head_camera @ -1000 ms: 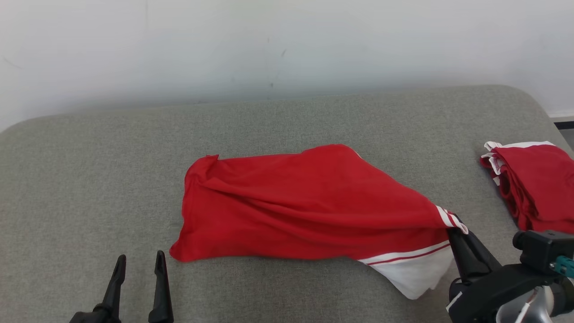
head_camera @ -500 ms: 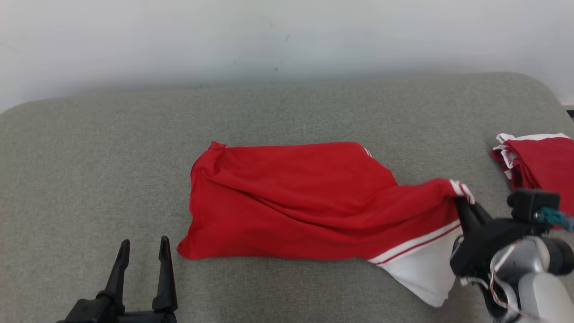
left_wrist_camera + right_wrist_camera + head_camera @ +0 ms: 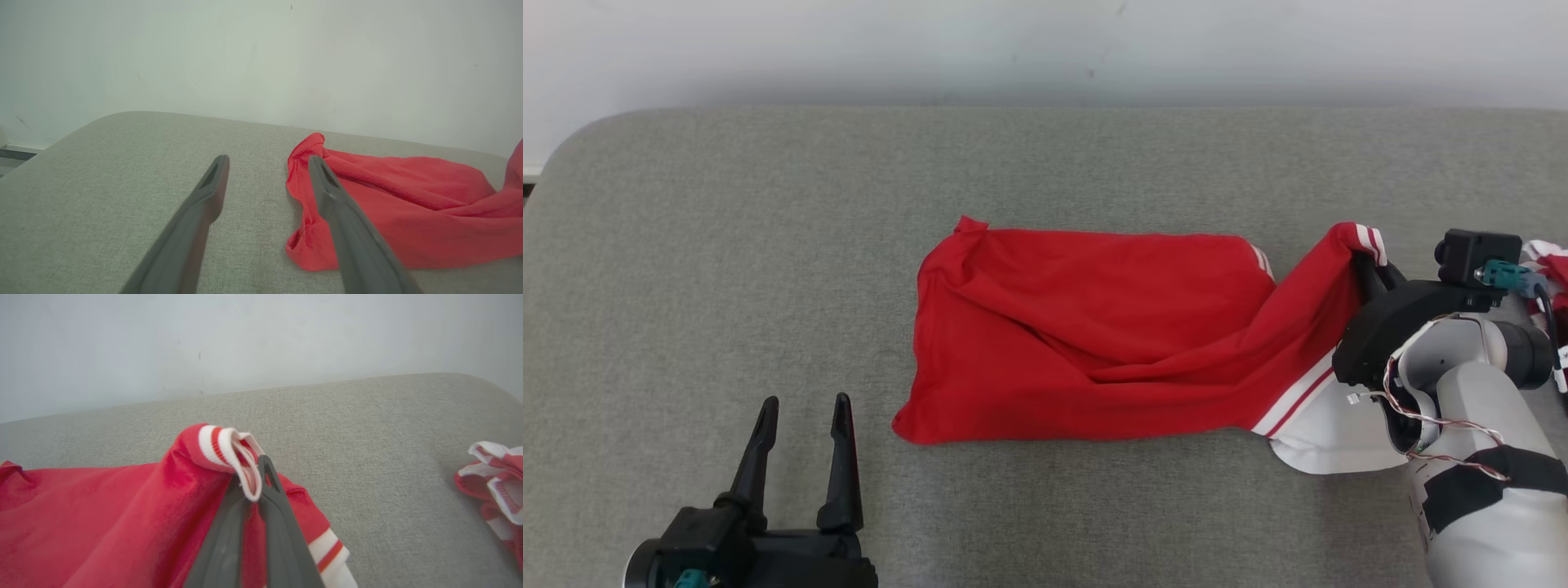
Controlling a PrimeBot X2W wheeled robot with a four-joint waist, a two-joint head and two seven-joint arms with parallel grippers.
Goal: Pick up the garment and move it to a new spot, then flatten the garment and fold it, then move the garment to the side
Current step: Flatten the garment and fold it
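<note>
The garment (image 3: 1094,327) is a red shirt with white, red-striped trim, lying crumpled across the middle of the grey cushioned surface (image 3: 727,245). My right gripper (image 3: 1365,265) is shut on its striped cuff at the right end and holds that end lifted. In the right wrist view the cuff of the garment (image 3: 122,522) folds over my closed right gripper (image 3: 255,486). My left gripper (image 3: 805,408) stands open at the lower left, empty, a little left of the garment's near left corner. The left wrist view shows the open left gripper (image 3: 267,161) beside the garment (image 3: 388,204).
Another red and white garment (image 3: 496,477) lies bunched at the far right of the surface, its edge (image 3: 1552,269) peeping out behind my right arm. A pale wall (image 3: 1045,41) runs along the back. The surface's rounded left corner (image 3: 572,155) is at the back.
My right gripper has carried the striped cuff down and away from me, stretching the garment's right end. The head camera has shifted left and down, so the whole scene slid in view.
</note>
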